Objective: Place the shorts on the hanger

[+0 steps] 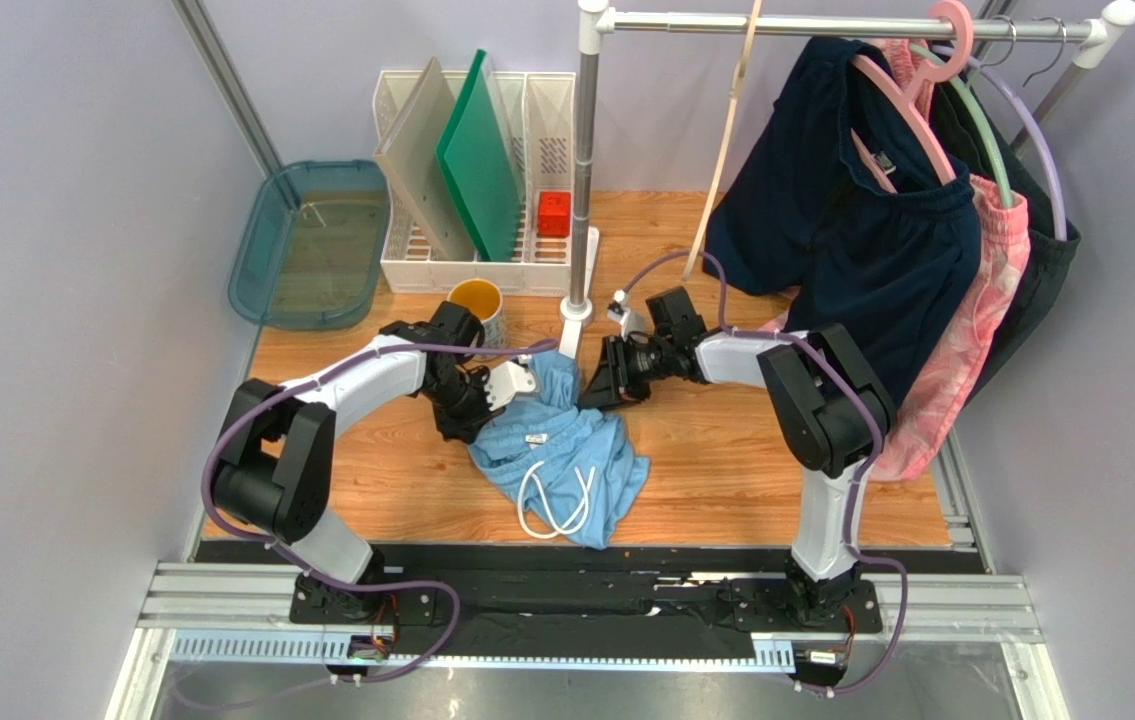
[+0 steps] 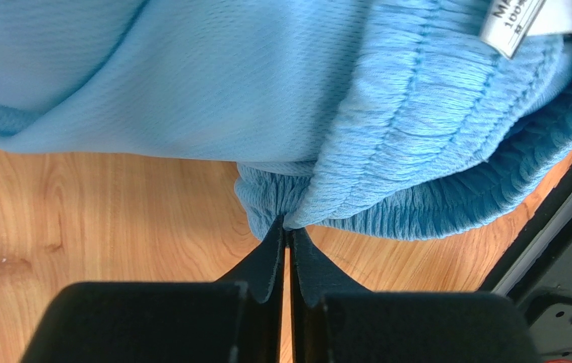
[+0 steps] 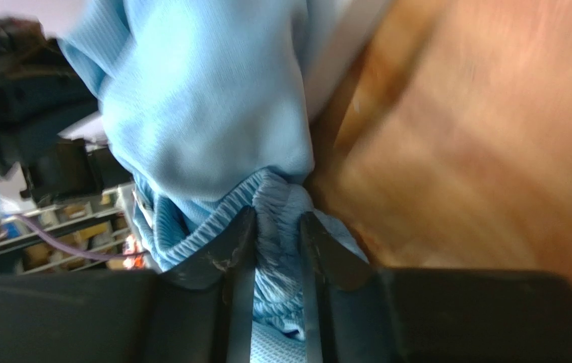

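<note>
The light blue shorts (image 1: pixel 566 458) lie bunched on the wooden table between the two arms, their white drawstring looped toward the near edge. My left gripper (image 1: pixel 503 384) is shut on the gathered waistband at the pile's left top; the left wrist view shows the fingertips (image 2: pixel 275 242) pinching a fold of the shorts (image 2: pixel 266 76). My right gripper (image 1: pixel 599 383) holds the waistband at the right top, with a thick bunch of the shorts (image 3: pixel 205 98) filling the gap between its fingers (image 3: pixel 239 242). The thin beige hanger (image 1: pixel 728 135) hangs edge-on from the rail, behind the right gripper.
A white rack (image 1: pixel 411 273) with a green board (image 1: pixel 476 150) and a red block (image 1: pixel 554 212) stands at the back. A teal tray (image 1: pixel 310 240) and a yellow cup (image 1: pixel 476 305) sit left. The rail post (image 1: pixel 584 165) stands just behind the grippers. Navy (image 1: pixel 844 225) and pink (image 1: pixel 964 345) garments hang right.
</note>
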Robot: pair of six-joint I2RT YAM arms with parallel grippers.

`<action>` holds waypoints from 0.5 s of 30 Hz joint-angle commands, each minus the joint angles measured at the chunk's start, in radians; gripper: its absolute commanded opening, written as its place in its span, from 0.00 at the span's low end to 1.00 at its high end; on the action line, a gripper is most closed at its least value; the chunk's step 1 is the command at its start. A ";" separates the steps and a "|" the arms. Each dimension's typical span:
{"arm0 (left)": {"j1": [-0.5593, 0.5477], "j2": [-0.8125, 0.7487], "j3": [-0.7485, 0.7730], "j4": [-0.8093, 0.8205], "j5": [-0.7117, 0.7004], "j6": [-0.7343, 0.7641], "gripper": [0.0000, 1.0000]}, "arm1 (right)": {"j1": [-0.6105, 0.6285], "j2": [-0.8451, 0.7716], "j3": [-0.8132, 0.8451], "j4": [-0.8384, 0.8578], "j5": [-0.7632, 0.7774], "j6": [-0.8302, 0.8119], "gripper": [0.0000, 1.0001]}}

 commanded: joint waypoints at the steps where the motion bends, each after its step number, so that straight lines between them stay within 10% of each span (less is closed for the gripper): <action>1: 0.008 0.002 0.069 -0.005 0.031 -0.052 0.00 | -0.027 -0.141 -0.120 0.037 -0.091 0.048 0.16; 4: 0.008 0.022 0.118 -0.009 0.053 -0.099 0.00 | -0.064 -0.273 -0.171 -0.018 -0.082 0.030 0.00; 15: -0.019 -0.066 0.319 -0.137 0.107 -0.307 0.00 | -0.193 -0.753 -0.233 -0.342 0.027 -0.075 0.00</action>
